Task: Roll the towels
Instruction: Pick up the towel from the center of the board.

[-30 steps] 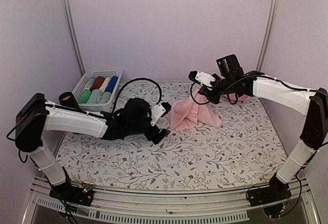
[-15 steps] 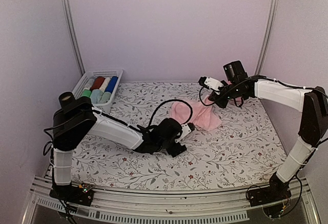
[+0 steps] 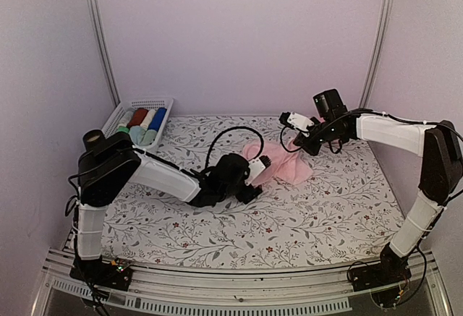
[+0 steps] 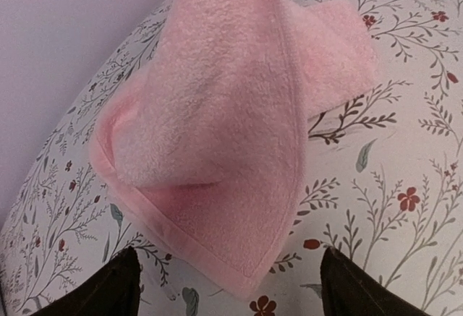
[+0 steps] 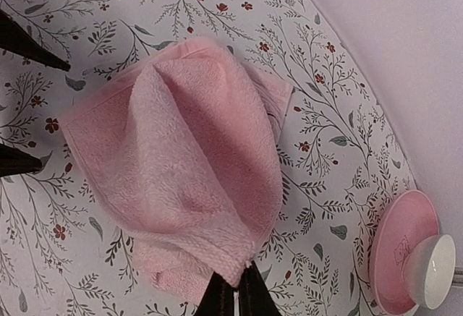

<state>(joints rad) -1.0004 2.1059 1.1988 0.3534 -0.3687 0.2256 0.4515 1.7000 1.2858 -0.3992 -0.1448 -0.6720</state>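
The pink towel lies bunched on the flowered table, lifted into a peak at its far right corner. My right gripper is shut on that corner, and the cloth hangs down from it in folds. My left gripper is low over the table at the towel's near left corner. It is open, and its two dark fingertips stand wide apart on either side of the pointed corner without touching it. Those same fingertips show at the left edge of the right wrist view.
A white basket at the back left holds several rolled cloths, among them red, white, blue and pale green ones. A pink saucer with a white cup stands near the back right wall. A black cable loops above the left arm.
My left arm moved a little right and came up to the towel's near corner. My right gripper moved a little right and down with the held corner.
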